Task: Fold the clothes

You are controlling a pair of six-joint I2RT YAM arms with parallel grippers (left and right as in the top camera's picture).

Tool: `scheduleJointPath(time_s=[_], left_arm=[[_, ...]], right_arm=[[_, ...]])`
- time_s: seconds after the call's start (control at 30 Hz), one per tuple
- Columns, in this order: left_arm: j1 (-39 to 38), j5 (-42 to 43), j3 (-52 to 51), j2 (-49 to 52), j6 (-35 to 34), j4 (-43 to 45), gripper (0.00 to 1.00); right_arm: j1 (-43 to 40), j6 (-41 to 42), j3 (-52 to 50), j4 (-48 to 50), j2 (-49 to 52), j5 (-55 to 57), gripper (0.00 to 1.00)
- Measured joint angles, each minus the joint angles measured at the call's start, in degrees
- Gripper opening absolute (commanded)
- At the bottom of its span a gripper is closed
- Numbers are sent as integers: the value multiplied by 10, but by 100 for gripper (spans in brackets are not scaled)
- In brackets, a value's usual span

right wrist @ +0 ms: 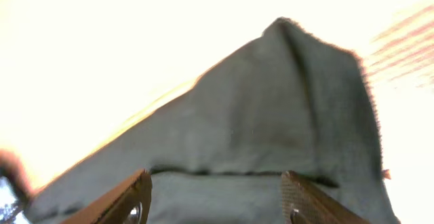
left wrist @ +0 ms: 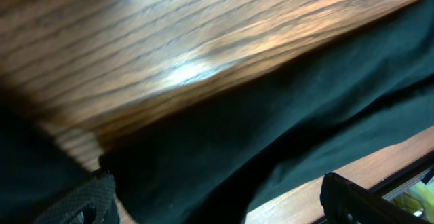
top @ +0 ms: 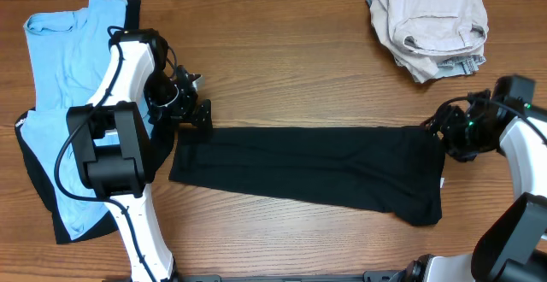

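Shirt: black shirt (top: 308, 167) lies as a long band across the table (top: 282, 60) centre, 9 to 3 o'clock, its lower edge sagging toward 4.
Left gripper (top: 197, 111): at the band's 10 o'clock corner, fingers spread wide, cloth flat beneath, nothing pinched.
Right gripper (top: 440, 132): at the 3 o'clock end, fingers apart, no pinch visible.
Others: beige heap (top: 427, 26) at 1 o'clock, blue shirt (top: 64, 77) at 9.
Risk: a finger may snag one layer and pull the fold open. The skewed edge would make the next fold uneven.
Overhead only: the whole band and both ends.
Left wrist only: the wide jaw gap.
Right wrist only: a fold edge crossing its gap, though glare washes the cloth grey.
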Motion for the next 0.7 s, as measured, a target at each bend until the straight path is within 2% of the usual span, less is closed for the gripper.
scheduleJointPath(time_s=[0.27, 0.53, 0.7], left_arm=[[0, -73, -6, -48, -78, -2, 100], [0, -121, -5, -230, -206, -14, 100], [0, -129, -12, -244, -242, -33, 100]], right_arm=[[53, -66, 9, -61, 0, -52, 68], [139, -60, -84, 29, 0, -53, 70], [169, -33, -130, 73, 0, -43, 73]])
